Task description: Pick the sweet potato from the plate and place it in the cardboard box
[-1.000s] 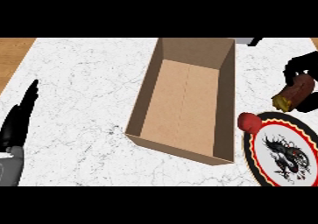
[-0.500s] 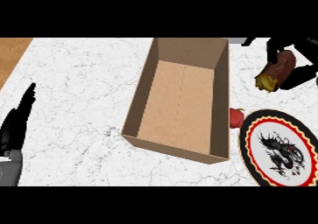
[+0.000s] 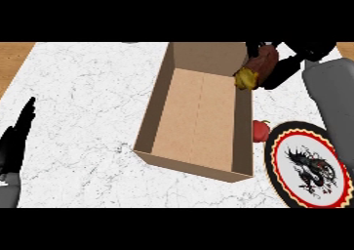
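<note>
Since a second ago the right hand (image 3: 284,66) has carried the sweet potato (image 3: 256,69) from beside the plate toward eleven o'clock, and it now sits at the box's right wall near the far end.

Marble table (image 3: 86,97) fills most of the view, with wood showing at nine and three o'clock along the top corners. Next in size, the cardboard box (image 3: 197,117) lies open-topped at the centre, its long axis running from twelve toward six o'clock, the inside bare. That wide opening probably explains the approach from the side: the load need only cross one wall and go down.

At four o'clock lies the plate (image 3: 280,171), red-rimmed with a dark dragon figure, nothing resting on it now. The grey right forearm comes in at two o'clock, above the plate. The left hand (image 3: 15,141) rests at eight o'clock, fingers straight and pointing up, well apart from the box.

Dark fingers of the right hand are curled round the sweet potato, which tilts with its yellowish end hanging over the box's rim, so it looks nearly ready for release. A small red object (image 3: 260,128) sits between box and plate; what it is I cannot tell.
</note>
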